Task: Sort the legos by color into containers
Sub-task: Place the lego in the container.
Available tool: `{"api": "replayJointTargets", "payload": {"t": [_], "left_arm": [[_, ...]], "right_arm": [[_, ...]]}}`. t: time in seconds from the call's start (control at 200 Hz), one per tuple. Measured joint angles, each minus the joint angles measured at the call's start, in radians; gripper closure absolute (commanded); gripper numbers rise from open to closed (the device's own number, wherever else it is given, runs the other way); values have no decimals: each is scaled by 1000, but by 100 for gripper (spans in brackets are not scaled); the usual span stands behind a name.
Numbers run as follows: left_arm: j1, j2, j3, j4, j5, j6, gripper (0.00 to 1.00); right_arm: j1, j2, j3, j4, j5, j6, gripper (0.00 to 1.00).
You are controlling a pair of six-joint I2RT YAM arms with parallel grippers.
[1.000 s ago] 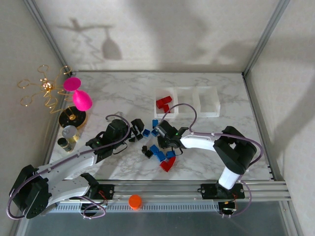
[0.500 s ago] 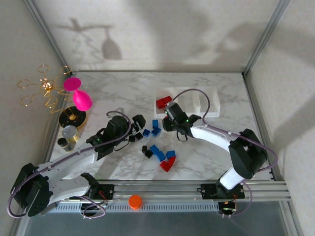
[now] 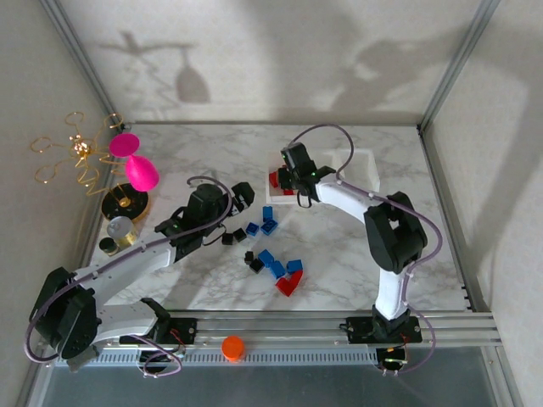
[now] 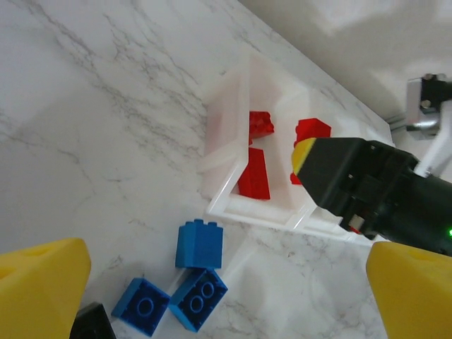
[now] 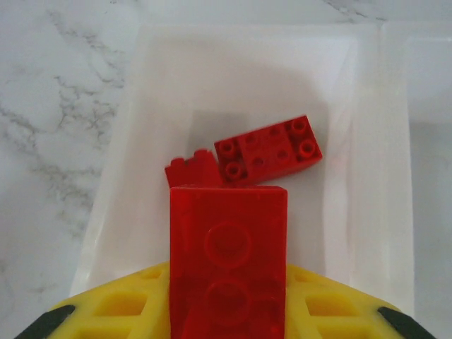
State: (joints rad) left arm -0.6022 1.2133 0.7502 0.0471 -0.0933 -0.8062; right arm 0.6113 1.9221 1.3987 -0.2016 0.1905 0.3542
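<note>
1. Top external view: the containers (image 3: 361, 174), three white bins joined in a row, stand near the far edge of the table (image 3: 195, 161), somewhat right of its middle. The right gripper (image 3: 285, 181) is over the left-end bin (image 3: 273, 161), where something red shows; from here I cannot tell how its jaws stand. The left gripper (image 3: 242, 197) hangs over the middle of the table, to the left of the bins. The loose legos (image 3: 277, 270), blue, black and red, lie between the middle and the near edge. A pink goblet (image 3: 140, 172) stands near the left edge, and an orange cap (image 3: 232, 347) lies on the rail at the near edge.

2. Left wrist view: the left gripper (image 4: 226, 286) is spread wide, with nothing between its yellow fingertips (image 4: 39, 289). Three blue bricks (image 4: 199, 244) lie close together on the marble, with a black brick (image 4: 92, 326) beside them. Beyond them is the left-end bin (image 4: 226, 152) with red bricks (image 4: 254, 173) inside, and the right gripper (image 4: 353, 183) is at its right side.

3. Right wrist view: the right gripper (image 5: 227, 311) is closed on the held red brick (image 5: 227, 240), which sits between its yellow fingers (image 5: 113, 318). This brick is over the near part of the left-end bin (image 5: 127, 141). Two other red bricks (image 5: 272, 150) lie on the bin floor, touching each other. The held brick is clear of the floor.
</note>
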Motion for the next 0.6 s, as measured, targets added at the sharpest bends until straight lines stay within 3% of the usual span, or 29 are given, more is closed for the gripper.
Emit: {"api": "replayJointTargets", "payload": {"t": [0.21,0.345,0.601], "left_arm": [[25,32,12,23,6,6,0],[28,41,18,31,18,7,0],[30,40,32,31,24,21,0]], "right_arm": [[-16,131,152,0,-3,-31,67],[-23,191,240,-13,10,-52,58],[-26,203,265,-28,18,-72,49]]}}
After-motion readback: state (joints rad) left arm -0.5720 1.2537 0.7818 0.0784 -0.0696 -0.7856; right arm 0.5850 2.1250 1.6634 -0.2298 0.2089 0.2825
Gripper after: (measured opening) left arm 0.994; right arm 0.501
